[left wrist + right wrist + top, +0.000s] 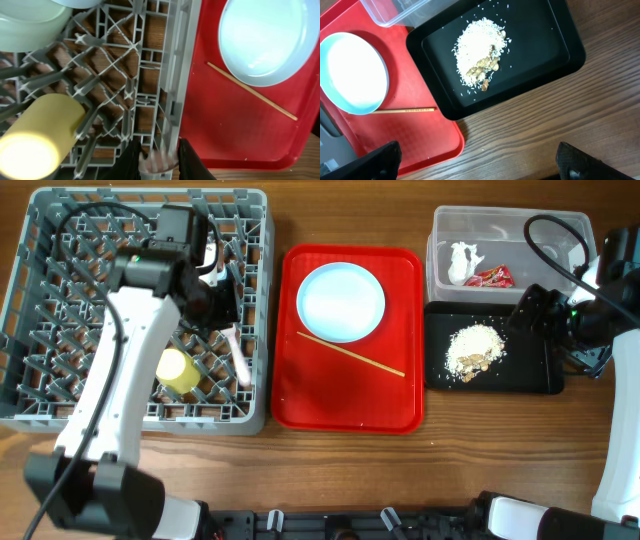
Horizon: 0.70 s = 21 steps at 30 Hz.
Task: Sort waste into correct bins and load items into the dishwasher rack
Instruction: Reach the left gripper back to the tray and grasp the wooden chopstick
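Observation:
My left gripper (228, 312) (159, 162) is over the right side of the grey dishwasher rack (262, 240) (175, 75), opening to let go of the white fork (238, 360) (159, 161). The yellow cup (175, 370) (37, 137) lies in the rack. A light green bowl (27, 27) sits at its far part. The pale blue bowl (340, 302) (352, 72) and a chopstick (350, 353) (402, 110) lie on the red tray. The clear tub (560, 230) holds the tissue (465, 262) and red wrapper (490, 276). The black tray (535, 375) (555, 45) holds the crumbs (473, 350) (482, 50). My right gripper (528, 308) (480, 167) is open and empty.
The red serving tray (400, 405) (420, 145) lies between the rack and the bins. Bare wooden table (530, 135) runs along the front. Cables trail from both arms over the rack and the tub.

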{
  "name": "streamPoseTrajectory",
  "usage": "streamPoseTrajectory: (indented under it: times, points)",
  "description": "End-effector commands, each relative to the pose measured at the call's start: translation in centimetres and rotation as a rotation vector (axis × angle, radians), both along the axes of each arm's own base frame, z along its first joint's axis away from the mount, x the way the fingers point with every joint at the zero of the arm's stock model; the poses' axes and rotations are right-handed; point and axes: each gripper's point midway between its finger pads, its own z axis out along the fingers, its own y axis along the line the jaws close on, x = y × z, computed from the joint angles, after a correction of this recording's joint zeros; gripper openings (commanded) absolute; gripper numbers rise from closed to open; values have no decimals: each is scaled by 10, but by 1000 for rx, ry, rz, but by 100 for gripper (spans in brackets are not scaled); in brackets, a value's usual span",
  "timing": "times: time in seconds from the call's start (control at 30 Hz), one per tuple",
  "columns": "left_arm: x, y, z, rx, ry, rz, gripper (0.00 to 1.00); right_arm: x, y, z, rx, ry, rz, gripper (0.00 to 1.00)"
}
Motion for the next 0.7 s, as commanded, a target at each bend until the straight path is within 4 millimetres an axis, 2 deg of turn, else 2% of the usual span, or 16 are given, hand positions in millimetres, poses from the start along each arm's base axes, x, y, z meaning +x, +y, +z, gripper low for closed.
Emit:
streamPoseTrajectory:
  times: [0.0, 0.3, 0.43, 0.53, 0.6, 0.67]
  points:
    - [12, -3, -17, 1, 26, -19, 18, -1, -1, 5, -14, -15, 15, 100]
    - [45, -9, -38, -7, -25, -22, 22, -1, -1, 5, -14, -15, 15, 100]
    - [57, -15, -44, -11, -50, -33, 55, -2, -1, 4, -14, -14, 15, 100]
    - [64, -19, -43, -16, -78, -39, 90, -2, -1, 4, -14, -13, 15, 100]
    - [67, -20, -42, -18, -91, -39, 99, -3, -1, 4, -13, -10, 17, 100]
    - [66, -20, -41, -19, -90, -36, 100, -3, -1, 4, -13, -9, 17, 100]
